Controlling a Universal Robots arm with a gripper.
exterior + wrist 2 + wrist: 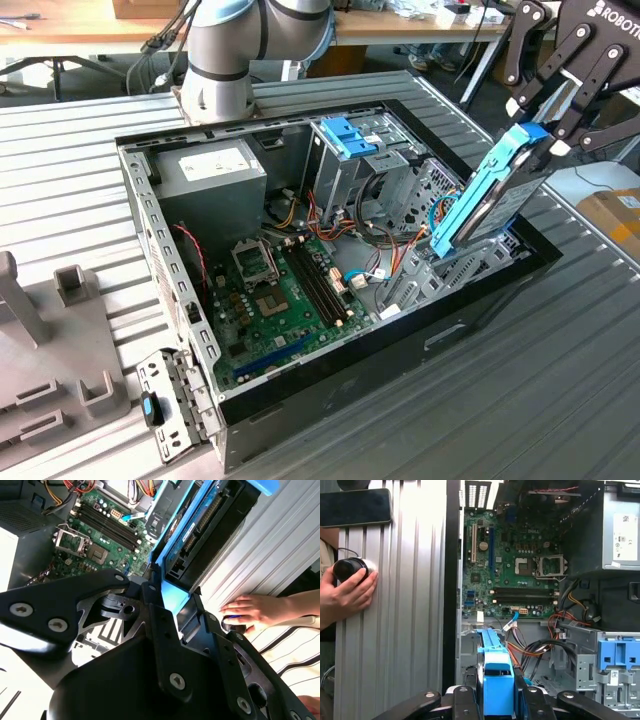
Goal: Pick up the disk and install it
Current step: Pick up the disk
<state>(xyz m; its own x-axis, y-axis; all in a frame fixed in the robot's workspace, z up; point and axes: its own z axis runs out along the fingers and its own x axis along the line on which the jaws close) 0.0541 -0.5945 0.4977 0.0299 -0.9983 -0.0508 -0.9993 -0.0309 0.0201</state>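
Install step in hand: the gripper [533,135] is holding the disk [490,195] above the open case [150,235].
Exterior view, left to right: motherboard [285,290] is lying flat, grey cage [350,150] is standing behind it, disk is hanging tilted over the case's right end, fingers clamping its blue end tab. Seating it likely calls for rails squared to the bay, then a slow descent.

Stands on a thick grey arm base [222,60] at the exterior view's top, left of centre. Hangs high at that view's right with the black gripper [537,128], linkages angled down and leftward. Pinches the disk [490,195] by its blue end, fingers [465,702] pressed against both sides in the first wrist view.
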